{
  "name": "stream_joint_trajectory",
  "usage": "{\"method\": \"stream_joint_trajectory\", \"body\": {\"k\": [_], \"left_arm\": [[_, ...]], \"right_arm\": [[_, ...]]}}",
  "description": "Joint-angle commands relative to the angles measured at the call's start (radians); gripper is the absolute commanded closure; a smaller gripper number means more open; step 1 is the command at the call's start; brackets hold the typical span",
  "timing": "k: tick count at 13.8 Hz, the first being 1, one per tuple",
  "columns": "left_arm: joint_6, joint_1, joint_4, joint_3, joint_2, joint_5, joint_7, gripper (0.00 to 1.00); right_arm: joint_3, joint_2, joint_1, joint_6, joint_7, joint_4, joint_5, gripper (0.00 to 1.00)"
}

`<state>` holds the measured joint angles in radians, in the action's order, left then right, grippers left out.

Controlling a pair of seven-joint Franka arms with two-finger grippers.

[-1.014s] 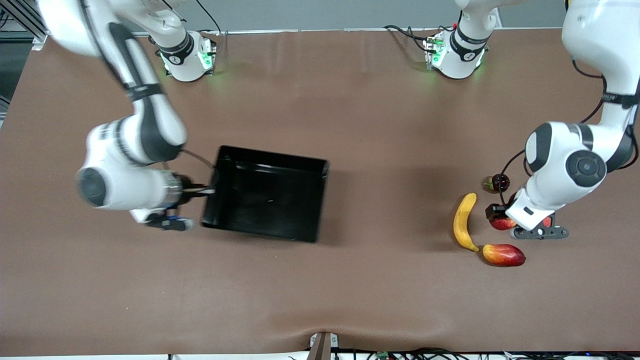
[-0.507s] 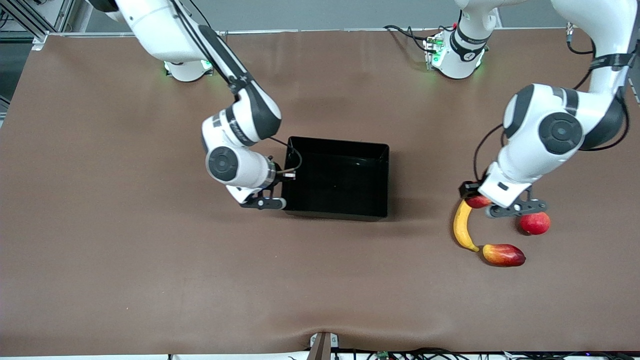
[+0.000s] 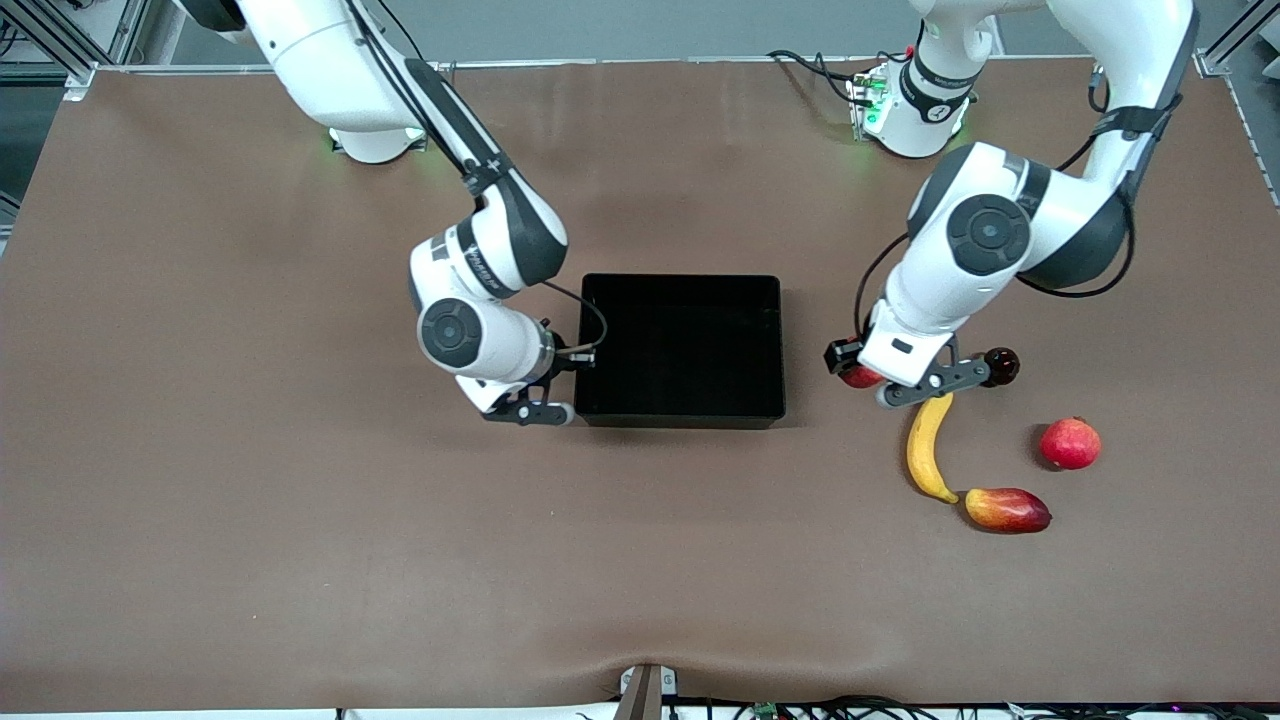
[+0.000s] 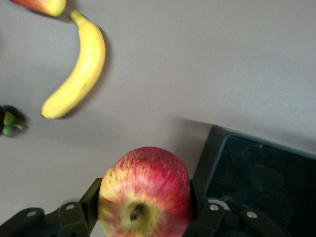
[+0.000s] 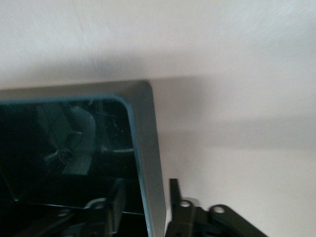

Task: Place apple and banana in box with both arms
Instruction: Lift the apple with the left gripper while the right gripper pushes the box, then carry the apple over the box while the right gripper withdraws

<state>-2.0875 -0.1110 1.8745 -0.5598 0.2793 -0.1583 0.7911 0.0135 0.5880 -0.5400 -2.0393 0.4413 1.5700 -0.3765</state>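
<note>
My left gripper (image 3: pixel 858 372) is shut on the apple (image 3: pixel 860 378), held in the air over bare table between the box (image 3: pixel 680 281) and the banana (image 3: pixel 925 448). The left wrist view shows the red, yellow-streaked apple (image 4: pixel 144 187) between both fingers, with the box corner (image 4: pixel 256 182) and the banana (image 4: pixel 76 79) on the table under it. My right gripper (image 3: pixel 578 362) is opening around the black box's wall at the right arm's end. In the right wrist view its fingers (image 5: pixel 174 195) straddle that wall (image 5: pixel 145 138). The box shows nothing in it.
A red-yellow mango (image 3: pixel 1007 509) lies beside the banana's tip, nearer the front camera. A larger red round fruit (image 3: pixel 1070 444) sits toward the left arm's end. A small dark fruit (image 3: pixel 1000 366) lies by the left wrist.
My right gripper has dragged the box toward the table's middle and squared it. My left gripper has lifted the apple from among the fruits and carried it toward the box.
</note>
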Motion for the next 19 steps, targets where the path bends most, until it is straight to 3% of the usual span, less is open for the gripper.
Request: {"method": "stream_joint_trajectory", "body": {"k": [1, 4, 6, 8, 12, 13, 15, 19], "left_arm": [[-0.003, 0.037, -0.001, -0.003, 0.011, 0.014, 0.074, 1.00], [-0.003, 0.122, -0.009, -0.002, 0.030, 0.002, 0.215, 1.00], [-0.017, 0.171, -0.021, 0.000, 0.067, -0.001, 0.281, 1.00], [-0.064, 0.211, -0.021, 0.001, 0.106, -0.018, 0.347, 1.00], [-0.100, 0.255, -0.020, 0.000, 0.222, -0.154, 0.486, 1.00], [-0.103, 0.280, -0.020, 0.000, 0.251, -0.183, 0.523, 1.00], [-0.115, 0.292, -0.021, 0.000, 0.303, -0.263, 0.591, 1.00], [-0.166, 0.312, -0.020, 0.001, 0.360, -0.282, 0.642, 1.00]], "right_arm": [[-0.007, -0.059, 0.109, 0.228, 0.010, -0.126, -0.007, 0.00], [0.019, -0.062, 0.211, 0.479, 0.007, -0.300, 0.049, 0.00], [0.026, -0.098, 0.259, 0.508, -0.001, -0.311, 0.122, 0.00], [0.023, -0.126, 0.348, 0.536, -0.030, -0.314, 0.133, 0.00], [0.023, -0.148, 0.515, 0.792, -0.124, -0.444, 0.157, 0.00], [0.025, -0.174, 0.541, 0.845, -0.131, -0.450, 0.178, 0.00], [0.016, -0.284, 0.539, 0.861, -0.173, -0.421, 0.311, 0.00], [0.009, -0.483, 0.519, 0.832, -0.248, -0.265, 0.381, 0.00]]}}
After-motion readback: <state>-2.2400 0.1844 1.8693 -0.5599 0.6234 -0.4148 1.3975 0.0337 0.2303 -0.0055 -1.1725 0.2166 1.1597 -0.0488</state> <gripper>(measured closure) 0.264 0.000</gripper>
